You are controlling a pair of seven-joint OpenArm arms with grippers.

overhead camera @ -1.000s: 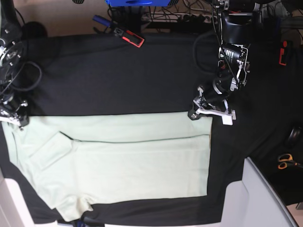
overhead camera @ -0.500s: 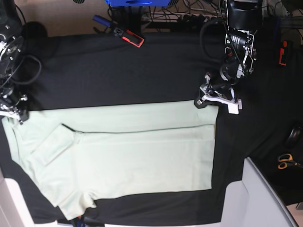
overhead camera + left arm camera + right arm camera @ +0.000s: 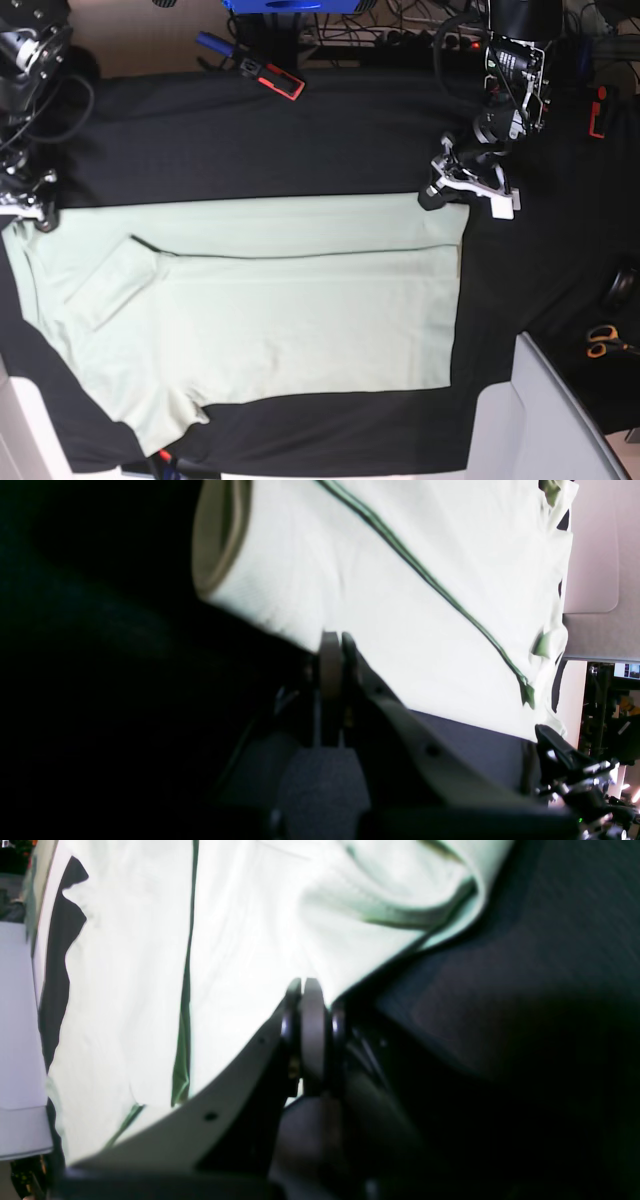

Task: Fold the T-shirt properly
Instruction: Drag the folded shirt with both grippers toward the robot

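Note:
The pale mint-green T-shirt lies spread flat on the black table cover, with a folded strip along its far edge and one sleeve tucked in at the left. My left gripper is shut on the shirt's far right corner. In the left wrist view the left gripper pinches the T-shirt at its edge. My right gripper is shut on the far left corner. The right wrist view shows the right gripper closed on the T-shirt at its rim.
A red and black tool lies at the table's far edge, near a blue object. Orange-handled scissors sit at the right. A pale grey panel stands at the near right corner. Cables crowd the back.
Both grippers have moved toward the table's far side, pulling the T-shirt's far edge with them. The whole shirt has slid that way and lies flatter.

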